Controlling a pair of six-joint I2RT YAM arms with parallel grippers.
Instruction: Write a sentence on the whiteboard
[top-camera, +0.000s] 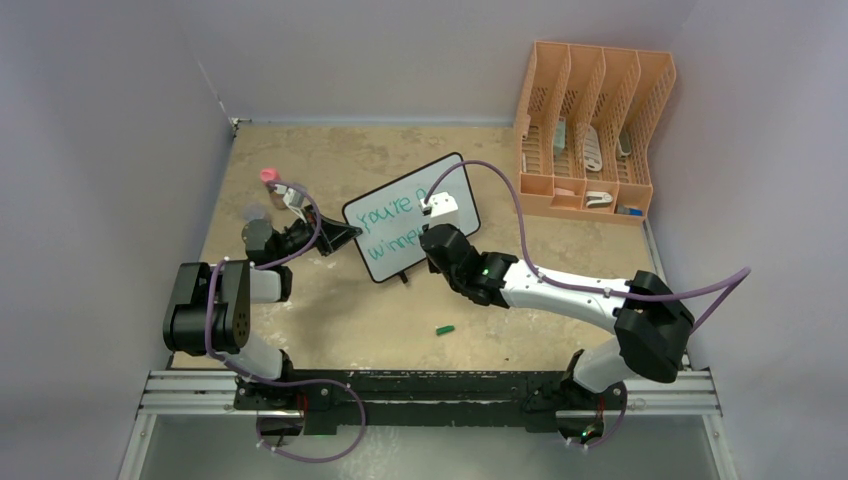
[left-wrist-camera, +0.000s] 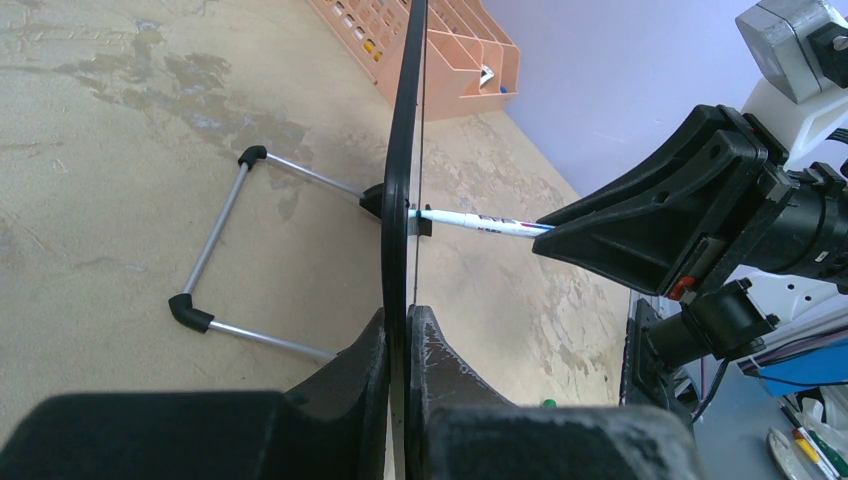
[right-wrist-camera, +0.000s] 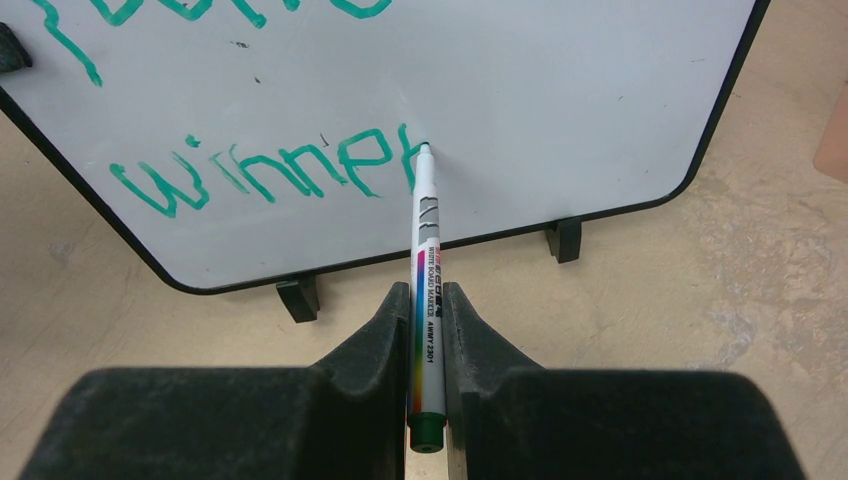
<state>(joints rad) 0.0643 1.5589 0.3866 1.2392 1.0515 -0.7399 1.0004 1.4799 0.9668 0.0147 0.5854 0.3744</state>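
Nearly done, by my judgement: the sentence (right-wrist-camera: 270, 170), two teal lines on the whiteboard (right-wrist-camera: 560, 90) standing on the tabletop (top-camera: 330, 320), ends in "winner", with the marker (right-wrist-camera: 424, 260) tip touching its last letter. Right fingers (right-wrist-camera: 370, 360) pinch the marker; left fingers (left-wrist-camera: 350, 390) clamp the board's left edge. Finishing that stroke probably remains.

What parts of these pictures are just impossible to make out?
- End of the sentence's top line: the right gripper covers it from above; the right wrist view's top edge crops it.
- The whiteboard's writing face: edge-on in the left wrist view.
- Contents of the orange rack: too small in the top view.
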